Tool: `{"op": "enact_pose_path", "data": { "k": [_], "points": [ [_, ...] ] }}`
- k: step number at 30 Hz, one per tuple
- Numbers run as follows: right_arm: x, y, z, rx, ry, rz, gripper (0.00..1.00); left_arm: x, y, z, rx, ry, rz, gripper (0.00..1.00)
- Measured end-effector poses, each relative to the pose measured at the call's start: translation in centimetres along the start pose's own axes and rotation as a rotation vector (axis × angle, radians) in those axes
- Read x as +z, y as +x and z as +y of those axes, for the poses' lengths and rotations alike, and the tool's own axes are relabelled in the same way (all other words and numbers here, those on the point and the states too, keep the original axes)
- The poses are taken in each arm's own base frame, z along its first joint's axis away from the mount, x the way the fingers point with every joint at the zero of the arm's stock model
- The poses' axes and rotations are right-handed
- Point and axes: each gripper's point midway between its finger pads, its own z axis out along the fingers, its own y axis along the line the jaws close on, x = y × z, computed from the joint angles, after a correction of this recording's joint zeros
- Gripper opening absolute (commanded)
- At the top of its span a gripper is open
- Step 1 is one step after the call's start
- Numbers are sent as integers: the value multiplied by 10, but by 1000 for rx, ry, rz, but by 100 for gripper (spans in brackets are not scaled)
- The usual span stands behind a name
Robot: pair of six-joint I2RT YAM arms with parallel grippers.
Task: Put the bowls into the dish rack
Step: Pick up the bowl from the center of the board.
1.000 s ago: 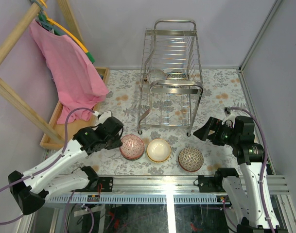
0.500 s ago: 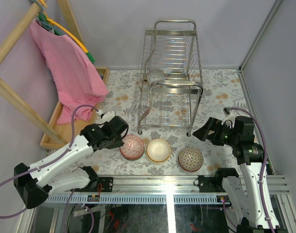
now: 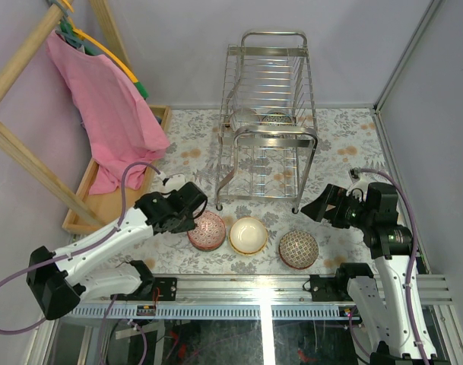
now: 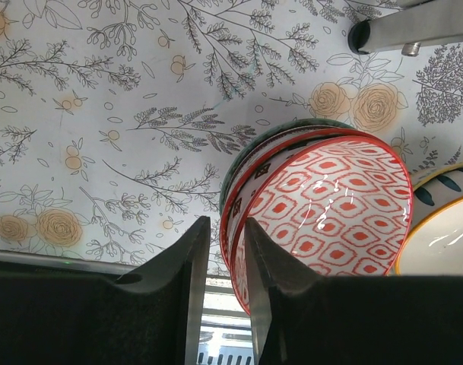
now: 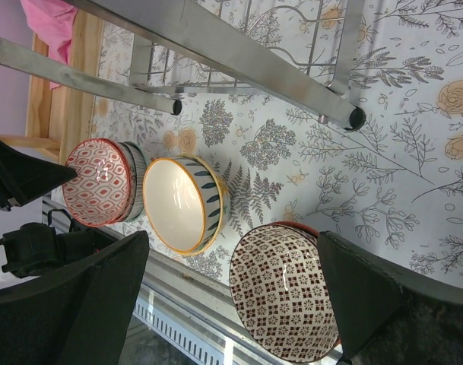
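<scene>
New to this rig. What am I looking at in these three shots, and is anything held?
Two robot arms are bolted to the near edge of a flowered table, each ending in a two-finger gripper. The wide shot comes from a fixed overhead camera. The other two come from wrist cameras looking past their own fingers. On the table stands a chrome dish rack with one bowl already inside. In front of it sit a stack of bowls, red on top, a cream bowl and a dark patterned bowl. The left gripper hovers at the stack's rim, fingers slightly apart. The right gripper is wide open. Nothing is held.
</scene>
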Motion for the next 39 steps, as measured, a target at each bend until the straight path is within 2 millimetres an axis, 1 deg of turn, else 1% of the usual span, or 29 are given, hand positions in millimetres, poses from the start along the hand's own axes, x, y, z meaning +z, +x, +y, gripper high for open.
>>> {"op": "enact_pose_path", "data": {
  "k": [2, 6, 10, 12, 18, 22, 24, 26, 30, 33, 39],
  "points": [
    [0, 1, 1, 0, -4, 2, 99, 1, 0, 0, 0, -2, 1, 21],
    [0, 1, 2, -4, -13, 0, 99, 0, 0, -2, 4, -1, 0, 11],
    [1, 3, 1, -2, -16, 3, 99, 1, -1, -5, 17, -1, 1, 6],
    [1, 4, 1, -1, -17, 5, 99, 1, 0, -6, 27, -8, 6, 0],
    [1, 4, 1, -3, -19, 4, 99, -2, 0, -11, 45, -3, 2, 0],
    [1, 5, 1, -3, -19, 4, 99, -9, -2, -10, 67, -13, -7, 0],
    [1, 5, 1, -3, -19, 3, 99, -15, -7, -13, 71, -8, -24, 0],
    [1, 5, 1, -3, -19, 3, 99, -24, -14, -21, 72, 18, -49, 0],
    [1, 5, 1, -3, -19, 4, 99, -35, -26, -28, 73, 43, -88, 0],
    [1, 5, 1, -2, -19, 4, 99, -39, -34, -24, 75, 18, -124, 0],
    [2, 5, 0, 2, -16, 10, 99, -49, -52, -6, 52, -43, -204, 0]
  ]
}}
